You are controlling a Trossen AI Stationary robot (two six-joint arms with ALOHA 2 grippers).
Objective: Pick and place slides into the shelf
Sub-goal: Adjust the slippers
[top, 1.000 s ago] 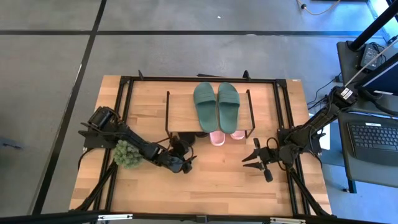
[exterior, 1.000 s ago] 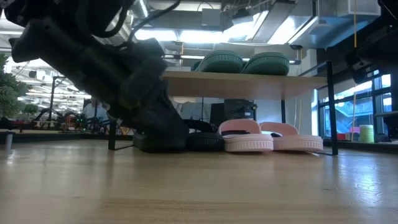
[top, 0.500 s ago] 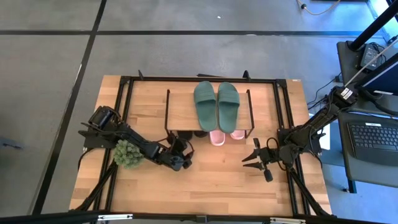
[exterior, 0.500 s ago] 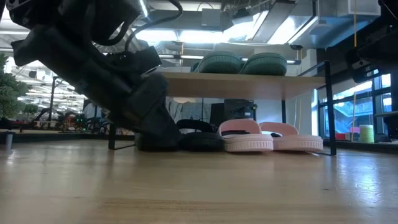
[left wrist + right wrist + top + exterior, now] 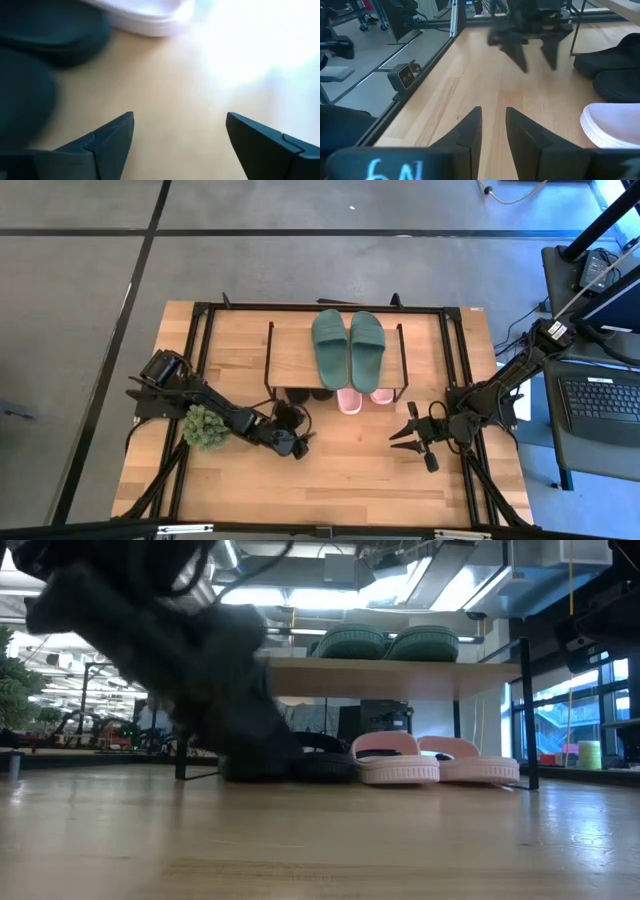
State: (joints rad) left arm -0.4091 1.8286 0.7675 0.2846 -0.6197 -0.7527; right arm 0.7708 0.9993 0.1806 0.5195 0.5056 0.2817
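The shelf [image 5: 290, 355] stands mid-table on thin black legs. Both dark green slides [image 5: 348, 348] lie side by side on its top board. Beneath the board, the pink slides [image 5: 435, 762] and the black slides [image 5: 325, 764] rest sole-down on the table. My left gripper [image 5: 291, 444] is open, low over the table just near of the shelf's left half, and faces bare wood, with the black slides [image 5: 45, 35] off to its left. It holds nothing. My right gripper [image 5: 404, 436] waits near the table's right side with a narrow gap between its fingers.
A small green plant [image 5: 205, 427] stands beside my left arm. Black frame rails [image 5: 455, 370] run along the table's sides. A laptop [image 5: 600, 402] sits beyond the right edge. Bare wood [image 5: 350, 465] lies between the two grippers, near of the shelf.
My left gripper shifted only slightly, staying close to the black slide at the shelf's near edge. It is blurred with motion now. The right arm kept still.
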